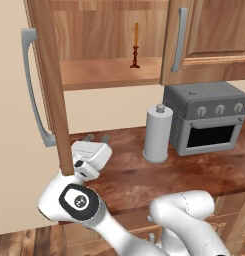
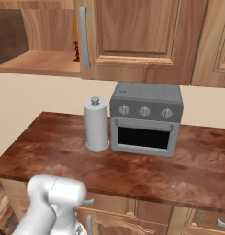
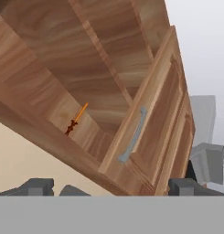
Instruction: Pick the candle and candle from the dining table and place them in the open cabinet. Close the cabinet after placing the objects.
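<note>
A thin orange candle (image 1: 135, 47) on a dark red holder stands upright on the floor of the open cabinet (image 1: 109, 72). The same candle (image 2: 75, 43) is half hidden by the neighbouring door, and the hand view looks up at the candle (image 3: 77, 119) from below. The cabinet's door (image 1: 50, 90) stands swung out toward me, with its grey bar handle (image 1: 31, 90) on the outer face. My gripper (image 1: 96, 138) hangs open and empty just right of that door's lower edge, below the cabinet and over the counter. Its fingertips (image 3: 38, 186) are spread wide. The dining table is out of view.
A white paper towel roll (image 1: 158, 132) and a grey toaster oven (image 1: 206, 117) stand on the reddish wood counter (image 1: 144, 175) under the cabinets. A closed cabinet door (image 1: 209, 35) with a grey handle adjoins the open cabinet on the right.
</note>
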Available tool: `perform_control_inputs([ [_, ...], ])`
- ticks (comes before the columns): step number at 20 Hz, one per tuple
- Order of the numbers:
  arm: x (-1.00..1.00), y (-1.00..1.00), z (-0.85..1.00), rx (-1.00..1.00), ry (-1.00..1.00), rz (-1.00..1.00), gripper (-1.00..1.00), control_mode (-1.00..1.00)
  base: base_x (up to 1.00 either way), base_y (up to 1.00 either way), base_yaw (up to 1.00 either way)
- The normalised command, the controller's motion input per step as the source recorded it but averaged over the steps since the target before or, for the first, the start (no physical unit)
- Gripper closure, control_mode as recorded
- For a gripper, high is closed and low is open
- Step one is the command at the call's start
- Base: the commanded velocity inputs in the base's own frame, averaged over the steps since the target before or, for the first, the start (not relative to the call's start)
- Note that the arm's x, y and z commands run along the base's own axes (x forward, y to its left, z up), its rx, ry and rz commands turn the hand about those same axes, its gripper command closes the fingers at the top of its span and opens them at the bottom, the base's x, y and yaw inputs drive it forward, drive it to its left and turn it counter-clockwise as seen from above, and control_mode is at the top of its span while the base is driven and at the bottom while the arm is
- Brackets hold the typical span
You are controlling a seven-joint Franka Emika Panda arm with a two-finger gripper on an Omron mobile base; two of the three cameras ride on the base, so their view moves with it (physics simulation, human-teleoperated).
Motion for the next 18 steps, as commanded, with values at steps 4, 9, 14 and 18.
perform_control_inputs([
  [4, 0.00, 0.66, -0.22, 0.00, 0.00, -0.11, -1.00, -1.00, 0.00, 0.00, 0.00],
  [9, 0.00, 0.75, -0.04, 0.00, 0.01, -0.13, -1.00, -1.00, 0.00, 0.00, 0.00],
  [14, 0.00, 0.85, -0.12, 0.00, 0.04, -0.11, -1.00, -1.00, 0.00, 0.00, 0.00],
  [18, 0.00, 0.78, -0.09, 0.00, 0.02, -0.11, -1.00, -1.00, 0.00, 0.00, 0.00],
])
